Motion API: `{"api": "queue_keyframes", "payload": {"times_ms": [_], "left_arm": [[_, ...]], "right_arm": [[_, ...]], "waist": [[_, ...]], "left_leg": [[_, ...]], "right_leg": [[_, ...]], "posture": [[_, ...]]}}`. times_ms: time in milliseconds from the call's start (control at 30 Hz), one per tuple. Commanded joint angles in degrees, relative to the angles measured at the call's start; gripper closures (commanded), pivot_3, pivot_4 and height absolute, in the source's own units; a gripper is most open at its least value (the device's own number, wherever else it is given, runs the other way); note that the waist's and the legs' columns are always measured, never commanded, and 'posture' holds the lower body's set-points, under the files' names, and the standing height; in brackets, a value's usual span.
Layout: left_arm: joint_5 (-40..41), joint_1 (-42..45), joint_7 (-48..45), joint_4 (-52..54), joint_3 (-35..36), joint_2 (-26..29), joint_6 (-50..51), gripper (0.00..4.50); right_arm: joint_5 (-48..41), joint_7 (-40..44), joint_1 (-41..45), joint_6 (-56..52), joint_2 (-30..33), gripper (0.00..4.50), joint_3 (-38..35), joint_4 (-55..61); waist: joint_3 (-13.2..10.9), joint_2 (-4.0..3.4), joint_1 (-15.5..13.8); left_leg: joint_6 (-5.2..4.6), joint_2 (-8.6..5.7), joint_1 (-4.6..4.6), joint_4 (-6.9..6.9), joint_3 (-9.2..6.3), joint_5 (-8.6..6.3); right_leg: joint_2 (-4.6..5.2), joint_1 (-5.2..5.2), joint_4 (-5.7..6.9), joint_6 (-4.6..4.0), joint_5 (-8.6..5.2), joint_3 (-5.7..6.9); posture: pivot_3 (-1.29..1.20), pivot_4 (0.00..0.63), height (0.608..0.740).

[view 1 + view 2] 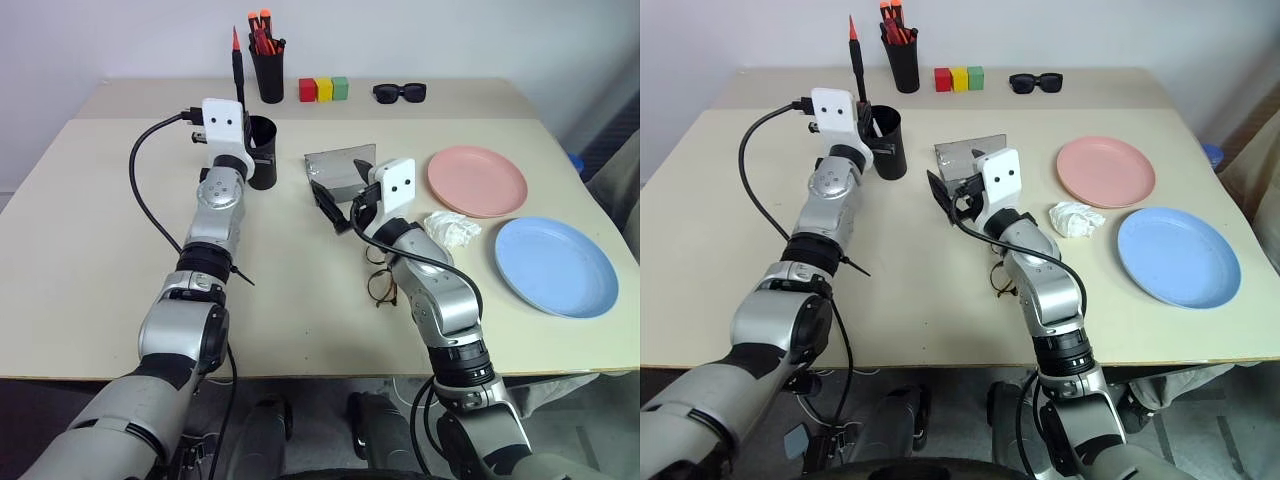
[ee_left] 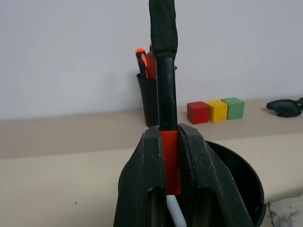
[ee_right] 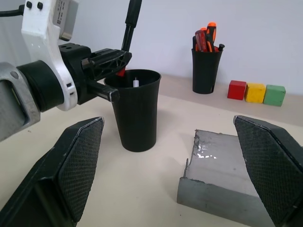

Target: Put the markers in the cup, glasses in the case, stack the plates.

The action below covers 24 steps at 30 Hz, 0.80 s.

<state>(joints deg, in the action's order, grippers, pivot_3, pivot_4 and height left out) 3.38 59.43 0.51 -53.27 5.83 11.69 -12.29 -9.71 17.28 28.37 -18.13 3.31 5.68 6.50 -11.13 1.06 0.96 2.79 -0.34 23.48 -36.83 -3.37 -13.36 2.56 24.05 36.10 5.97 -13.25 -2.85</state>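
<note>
Left gripper (image 2: 169,142) over the mouth of the near black cup (image 3: 137,113), jaws clamped on a black marker (image 1: 237,75) held upright, its red band pinched between the fingers. Right gripper (image 3: 168,122) low over the table (image 1: 100,250), jaws wide apart and empty, facing the open grey case (image 1: 340,165). Glasses (image 1: 380,282) flat on the table, outside the case, partly hidden by the right forearm. Pink plate (image 1: 477,180) and blue plate (image 1: 555,265) near each other on the right, not stacked, a crumpled tissue (image 1: 450,228) just beside them. At the back, a second cup (image 1: 267,78) with screwdrivers, three coloured blocks (image 1: 323,89), dark sunglasses (image 1: 400,92).
</note>
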Motion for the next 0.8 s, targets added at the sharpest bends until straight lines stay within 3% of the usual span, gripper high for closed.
{"api": "queue_keyframes", "payload": {"times_ms": [33,800], "left_arm": [[-0.71,1.94,0.55,-0.02,0.37,-0.04,-1.86,4.47],[-0.04,0.53,1.06,0.08,1.25,-0.83,-1.22,4.47]], "right_arm": [[-0.35,-0.25,0.41,0.59,-0.19,0.00,-0.19,3.09],[-0.30,0.10,0.21,0.68,-0.05,0.00,0.25,3.04]], "waist": [[0.00,0.00,0.01],[0.00,0.00,0.02]], "left_leg": [[0.00,0.00,0.00,0.00,0.00,0.00],[0.00,0.00,0.00,0.00,0.00,0.00]], "right_leg": [[0.00,0.00,0.00,0.00,0.00,0.00],[0.00,0.00,0.01,0.00,0.00,0.00]], "posture": [[0.00,0.150,0.740],[0.00,0.150,0.740]]}}
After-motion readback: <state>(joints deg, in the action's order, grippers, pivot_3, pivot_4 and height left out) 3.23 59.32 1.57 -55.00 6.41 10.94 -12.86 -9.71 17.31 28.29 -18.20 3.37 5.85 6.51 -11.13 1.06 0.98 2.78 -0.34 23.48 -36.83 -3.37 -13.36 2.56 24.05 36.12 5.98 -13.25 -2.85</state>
